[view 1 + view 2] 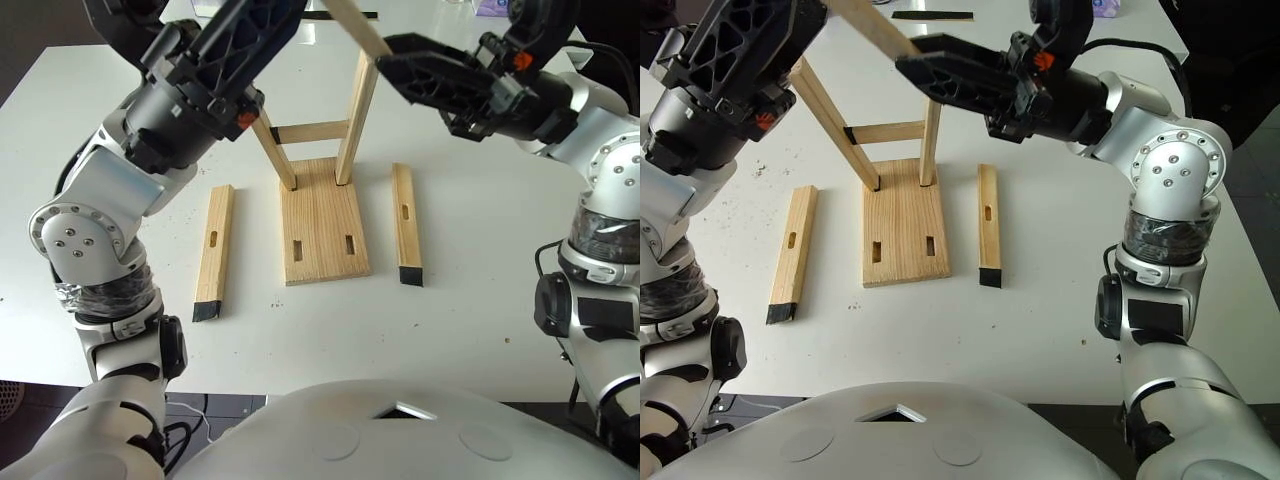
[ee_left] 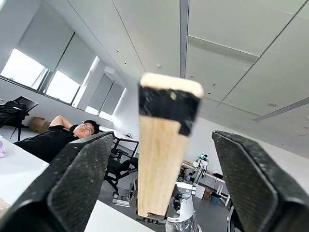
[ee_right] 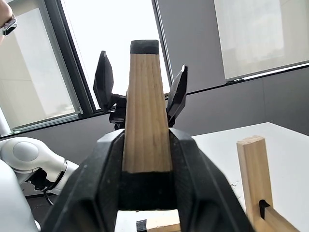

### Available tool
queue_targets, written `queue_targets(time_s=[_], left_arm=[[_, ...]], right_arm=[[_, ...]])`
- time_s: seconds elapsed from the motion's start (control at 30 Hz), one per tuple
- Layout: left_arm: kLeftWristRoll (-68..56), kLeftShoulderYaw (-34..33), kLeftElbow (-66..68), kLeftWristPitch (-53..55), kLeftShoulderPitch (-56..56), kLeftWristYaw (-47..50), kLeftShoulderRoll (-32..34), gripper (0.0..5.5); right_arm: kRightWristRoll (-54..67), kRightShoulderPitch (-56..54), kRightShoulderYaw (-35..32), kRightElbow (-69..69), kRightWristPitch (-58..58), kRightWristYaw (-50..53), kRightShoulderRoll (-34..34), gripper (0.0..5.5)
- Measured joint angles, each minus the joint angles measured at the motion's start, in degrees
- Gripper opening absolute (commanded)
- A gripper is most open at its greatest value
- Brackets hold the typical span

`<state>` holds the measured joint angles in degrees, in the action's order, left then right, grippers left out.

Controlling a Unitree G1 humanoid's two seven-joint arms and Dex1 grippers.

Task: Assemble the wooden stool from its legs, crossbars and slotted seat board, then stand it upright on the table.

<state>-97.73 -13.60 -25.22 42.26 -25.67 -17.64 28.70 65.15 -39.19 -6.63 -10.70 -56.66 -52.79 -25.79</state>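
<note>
The slotted seat board point(image 1: 322, 235) lies flat mid-table. Two legs stand in its far slots, the left leg point(image 1: 280, 158) leaning and the right leg point(image 1: 354, 125) nearly straight, joined by a crossbar point(image 1: 314, 131). My left gripper point(image 2: 161, 140) is open around the black-capped end of a second crossbar, its fingers clear of the wood. My right gripper point(image 1: 386, 50) is shut on that same crossbar point(image 3: 146, 125), held tilted in the air above the frame. Two more slotted legs lie flat, one point(image 1: 215, 250) left of the board and one point(image 1: 405, 235) right of it.
The white table point(image 1: 480, 300) has bare room in front of the board and to both sides. A thin dark bar point(image 1: 931, 15) lies at the table's far edge. The seat board's two near slots point(image 1: 322, 246) are unfilled.
</note>
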Motion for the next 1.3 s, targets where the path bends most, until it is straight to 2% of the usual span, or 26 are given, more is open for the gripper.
queue_targets(time_s=[0.1, 0.67, 0.9, 0.93, 1.17, 1.3], left_arm=[[0.77, 0.11, 0.02, 0.85, 0.10, -1.54, 0.88, 3.76], [7.31, 0.22, 1.45, 1.56, 0.35, -7.81, 3.36, 1.35], [9.28, 0.16, 1.93, 1.76, 0.52, -10.50, 3.78, 1.35], [9.38, 0.12, 2.03, 1.76, 0.53, -10.71, 3.79, 1.35], [12.10, -0.11, 2.09, 1.75, 1.98, -12.58, 4.32, 1.35], [18.58, -0.33, 2.57, 0.53, 2.10, -16.07, 6.09, 1.35]], right_arm=[[-0.22, 0.82, 0.58, -0.02, -0.46, -0.91, -1.53, 1.30], [-1.06, 2.66, 2.34, -0.09, -1.57, -2.93, -3.69, 1.30], [0.04, 3.11, 1.90, 0.41, -2.38, -2.26, -3.27, 1.30], [0.08, 3.11, 1.89, 0.43, -2.38, -2.16, -3.20, 1.66], [-2.35, 5.78, 1.68, -0.85, 2.44, -1.63, -1.53, 2.63], [-6.17, 10.16, 1.82, -2.64, 5.63, 0.25, -1.55, 2.68]])
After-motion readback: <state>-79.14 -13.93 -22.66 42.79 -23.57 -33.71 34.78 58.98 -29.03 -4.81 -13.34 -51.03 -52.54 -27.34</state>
